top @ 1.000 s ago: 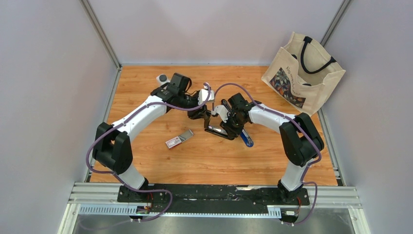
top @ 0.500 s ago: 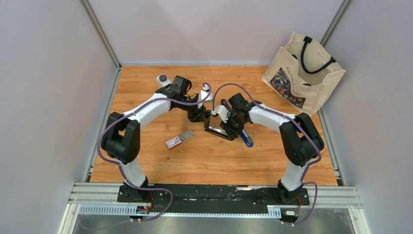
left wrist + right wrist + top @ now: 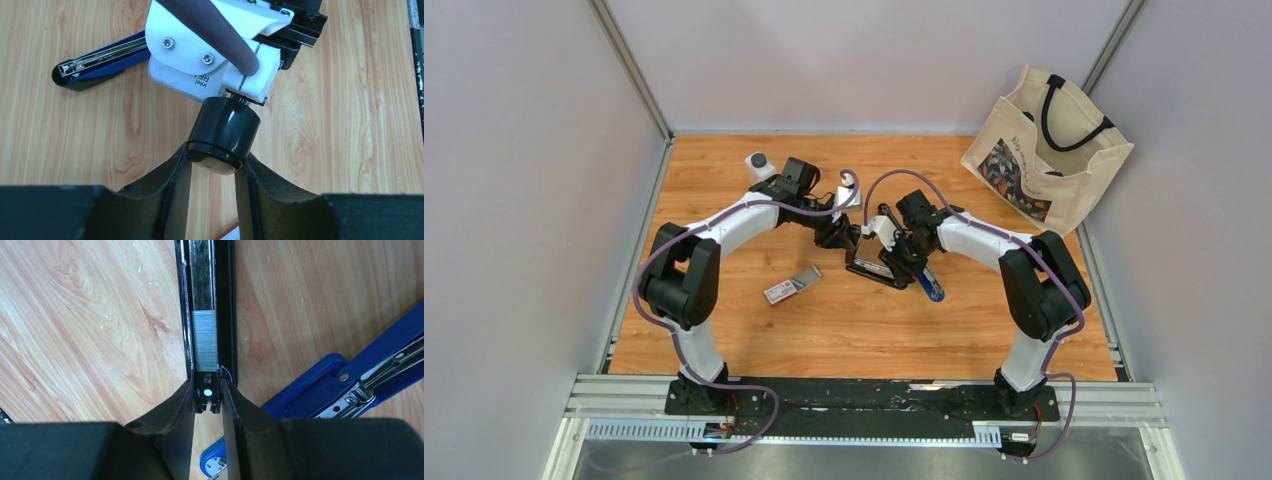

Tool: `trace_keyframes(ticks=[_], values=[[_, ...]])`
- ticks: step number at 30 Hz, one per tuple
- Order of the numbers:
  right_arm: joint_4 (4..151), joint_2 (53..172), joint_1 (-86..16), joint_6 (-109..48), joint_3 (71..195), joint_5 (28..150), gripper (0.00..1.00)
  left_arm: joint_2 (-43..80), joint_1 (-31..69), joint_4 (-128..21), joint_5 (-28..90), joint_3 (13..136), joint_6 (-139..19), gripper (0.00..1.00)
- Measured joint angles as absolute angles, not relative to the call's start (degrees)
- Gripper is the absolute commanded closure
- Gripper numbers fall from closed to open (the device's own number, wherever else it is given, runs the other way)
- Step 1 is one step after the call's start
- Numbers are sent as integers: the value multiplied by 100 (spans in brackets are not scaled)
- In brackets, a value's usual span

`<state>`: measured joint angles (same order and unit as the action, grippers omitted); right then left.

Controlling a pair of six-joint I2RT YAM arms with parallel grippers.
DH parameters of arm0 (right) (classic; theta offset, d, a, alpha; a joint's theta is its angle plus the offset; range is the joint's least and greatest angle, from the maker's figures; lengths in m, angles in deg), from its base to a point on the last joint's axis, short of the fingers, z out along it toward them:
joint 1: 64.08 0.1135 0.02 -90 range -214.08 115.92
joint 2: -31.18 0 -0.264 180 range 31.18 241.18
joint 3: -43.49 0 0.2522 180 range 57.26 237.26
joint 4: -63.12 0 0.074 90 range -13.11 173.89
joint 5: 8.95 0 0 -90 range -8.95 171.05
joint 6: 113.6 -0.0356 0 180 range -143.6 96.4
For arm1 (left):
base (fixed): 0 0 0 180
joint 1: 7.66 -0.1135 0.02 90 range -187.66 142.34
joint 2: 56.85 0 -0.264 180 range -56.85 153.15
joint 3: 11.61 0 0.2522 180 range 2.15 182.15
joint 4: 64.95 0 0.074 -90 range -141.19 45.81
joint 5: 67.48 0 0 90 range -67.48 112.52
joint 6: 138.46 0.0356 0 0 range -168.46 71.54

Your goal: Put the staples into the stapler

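The staples box (image 3: 792, 284), small, white and red with its grey tray slid out, lies on the wood left of centre. A black stapler (image 3: 871, 268) lies open beside it. Its magazine (image 3: 205, 290) holds a strip of metal staples (image 3: 205, 337). My right gripper (image 3: 207, 385) is shut on the magazine's front end. My left gripper (image 3: 215, 157) has closed, close beside the right wrist. The black rounded end (image 3: 224, 131) of the stapler's raised top arm sits between its fingertips.
A blue stapler (image 3: 931, 287) lies open just right of the black one, under the right wrist. A cloth tote bag (image 3: 1046, 150) stands at the back right. A small white and grey object (image 3: 757, 163) sits at the back left. Grey walls close the sides.
The left arm's elbow has swung in and its gripper has come lower. The right gripper and the stapler have stayed put.
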<state>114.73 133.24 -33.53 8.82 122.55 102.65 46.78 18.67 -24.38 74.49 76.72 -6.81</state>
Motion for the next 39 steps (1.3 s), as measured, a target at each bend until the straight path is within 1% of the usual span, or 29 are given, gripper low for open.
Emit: trace_keyframes(ticks=[2,4,10,20,27,33,39], values=[[11495,13320,-3353,882,12255,10265,71,4678,1867,-2471,7471,7648,-668,95],[11517,13320,-3353,882,12255,10265,70,4678,1865,-2539,7516,7606,-661,100],[11567,13309,-3369,906,12244,10278,63,4553,1874,-2705,7536,7399,-593,100],[11679,13272,-3482,911,12207,10589,60,4110,1937,-2364,7077,7101,-436,100],[11901,13272,-3657,911,12203,11021,58,3979,1968,-2224,6754,7086,-633,100],[12050,13300,-3725,904,12212,11382,55,3896,2092,-2263,6507,7044,-856,100],[12103,13460,-3773,834,12229,11607,55,3858,2293,-2408,6282,7009,-967,100]])
